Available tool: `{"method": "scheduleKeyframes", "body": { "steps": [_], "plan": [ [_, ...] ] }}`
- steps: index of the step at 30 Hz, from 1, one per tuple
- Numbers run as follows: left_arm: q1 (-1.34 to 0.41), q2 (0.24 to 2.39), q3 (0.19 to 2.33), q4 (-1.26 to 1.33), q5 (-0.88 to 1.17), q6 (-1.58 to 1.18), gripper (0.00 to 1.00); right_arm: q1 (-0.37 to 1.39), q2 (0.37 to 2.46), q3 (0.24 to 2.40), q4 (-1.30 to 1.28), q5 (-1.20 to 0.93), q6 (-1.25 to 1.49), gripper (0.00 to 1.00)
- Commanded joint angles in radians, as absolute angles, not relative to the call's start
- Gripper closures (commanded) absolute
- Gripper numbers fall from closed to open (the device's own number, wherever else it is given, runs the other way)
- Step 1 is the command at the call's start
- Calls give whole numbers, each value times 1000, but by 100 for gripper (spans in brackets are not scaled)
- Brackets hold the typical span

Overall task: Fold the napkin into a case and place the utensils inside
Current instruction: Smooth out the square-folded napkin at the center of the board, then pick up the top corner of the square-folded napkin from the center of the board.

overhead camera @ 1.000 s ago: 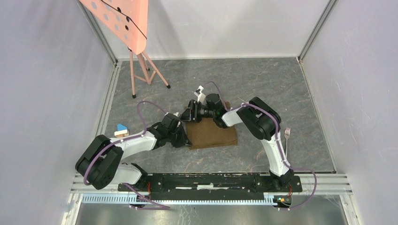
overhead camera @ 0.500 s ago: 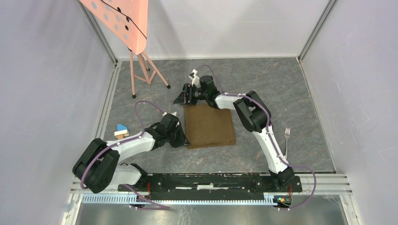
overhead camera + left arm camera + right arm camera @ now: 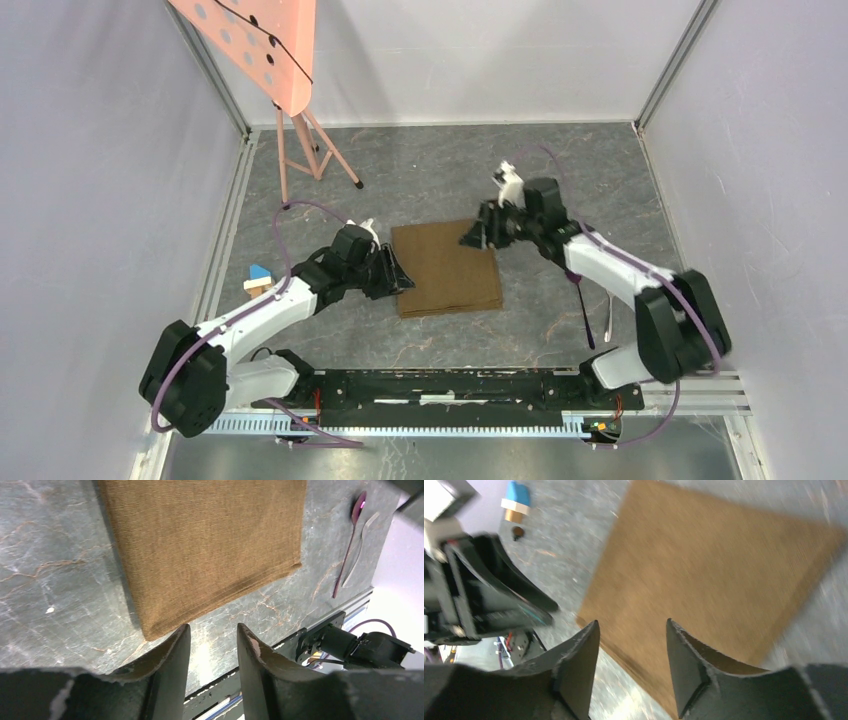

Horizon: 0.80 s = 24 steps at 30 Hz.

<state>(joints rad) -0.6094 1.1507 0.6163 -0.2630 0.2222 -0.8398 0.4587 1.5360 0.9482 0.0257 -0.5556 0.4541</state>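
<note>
Grey veined stone-look counter point(image 3: 420, 165). Far-left corner: pink perforated board point(image 3: 262, 50), tilted, on a pink tripod stand point(image 3: 300, 150). Near the left edge: small blue-and-wood block point(image 3: 260, 279), possibly two stacked pieces, too small to confirm. Plain pale walls point(image 3: 90, 200) on three sides. Metal rail point(image 3: 700, 385) along the near edge.

**tablewatcher:** What's been left on the grey marbled tabletop point(image 3: 430, 165)?

**gripfan22:** The tan-brown napkin point(image 3: 447, 268) is laid flat near the middle, with its edges squared off. Well off to its right, two utensils are set down side by side: a purple utensil point(image 3: 348, 550) with a silvery utensil point(image 3: 369, 522) just beside it, and neither is touching the cloth.

**tablewatcher:** Anything else?

**gripfan22:** A small blue-and-wood block point(image 3: 260, 278) is parked near the left edge, well apart from the napkin. A pink stand point(image 3: 300, 150) is planted on its legs toward the far left corner.
</note>
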Motion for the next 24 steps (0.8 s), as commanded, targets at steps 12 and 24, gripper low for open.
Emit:
{"method": "scheduleKeyframes", "body": {
  "steps": [12, 24],
  "plan": [
    [-525, 1252, 579, -227, 294, -802, 49, 290, 1222, 450, -17, -670, 458, 55],
    [-525, 1262, 533, -175, 315, -835, 51, 290, 1278, 423, 28, -638, 444, 55]
  ]
}}
